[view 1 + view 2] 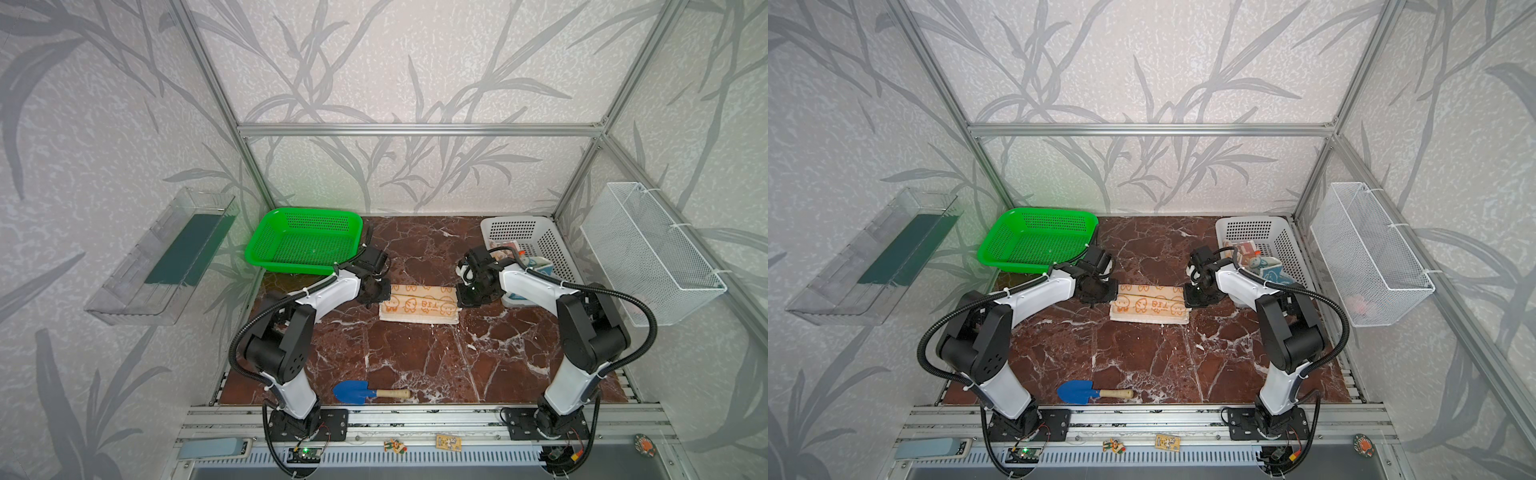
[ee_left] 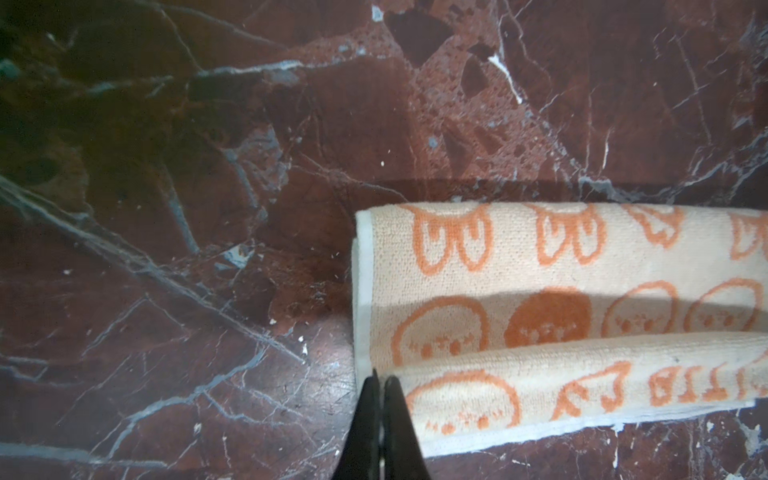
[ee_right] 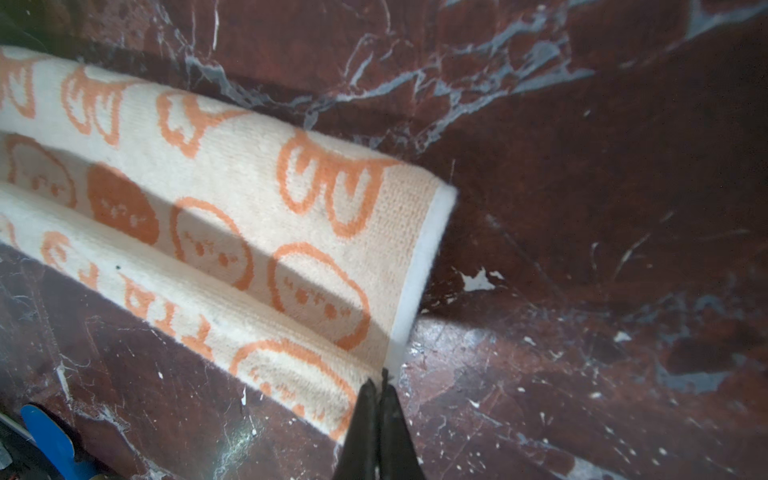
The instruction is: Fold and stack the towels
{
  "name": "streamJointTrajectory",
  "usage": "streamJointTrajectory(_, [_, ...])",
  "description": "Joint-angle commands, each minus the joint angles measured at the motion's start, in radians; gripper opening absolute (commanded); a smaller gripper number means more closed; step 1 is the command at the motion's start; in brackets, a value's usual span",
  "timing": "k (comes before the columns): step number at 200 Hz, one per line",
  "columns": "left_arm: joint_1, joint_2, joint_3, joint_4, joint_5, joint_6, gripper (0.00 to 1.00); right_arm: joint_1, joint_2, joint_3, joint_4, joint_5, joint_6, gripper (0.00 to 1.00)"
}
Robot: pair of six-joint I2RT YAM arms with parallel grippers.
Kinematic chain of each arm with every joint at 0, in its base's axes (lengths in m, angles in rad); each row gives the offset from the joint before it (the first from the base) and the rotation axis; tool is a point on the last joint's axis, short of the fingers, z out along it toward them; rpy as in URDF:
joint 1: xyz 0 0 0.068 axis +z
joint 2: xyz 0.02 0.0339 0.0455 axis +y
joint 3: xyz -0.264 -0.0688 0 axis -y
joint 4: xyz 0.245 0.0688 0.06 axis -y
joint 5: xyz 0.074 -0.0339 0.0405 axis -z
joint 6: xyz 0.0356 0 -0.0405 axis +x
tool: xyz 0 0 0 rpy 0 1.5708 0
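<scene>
A cream towel with orange bunny faces lies in the middle of the red marble table, long side running left to right. Its near long edge is raised and turned over toward the back, casting a shadow on the layer beneath. My left gripper is shut on that flap's left corner, and my right gripper is shut on its right corner. In both top views the two grippers stand at the towel's two ends. More towels, one with blue print, lie bunched in the white basket behind my right arm.
A green basket stands at the back left, close behind my left wrist. A blue trowel with a wooden handle lies near the front edge. A white wire basket hangs on the right wall, a clear tray on the left wall.
</scene>
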Motion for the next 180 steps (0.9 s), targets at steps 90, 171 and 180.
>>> streamJointTrajectory(90, [-0.020,-0.058,-0.005,-0.004,-0.054,-0.024,0.50,0.021,-0.045,-0.008,-0.055,0.039,0.015,0.43])
streamJointTrajectory(171, [-0.026,-0.125,-0.064,0.248,0.268,-0.287,0.81,0.022,-0.169,-0.090,0.183,-0.275,0.158,0.99])
streamJointTrajectory(180, [-0.027,-0.117,-0.100,0.317,0.295,-0.333,0.82,0.023,-0.164,-0.119,0.243,-0.322,0.196,0.99])
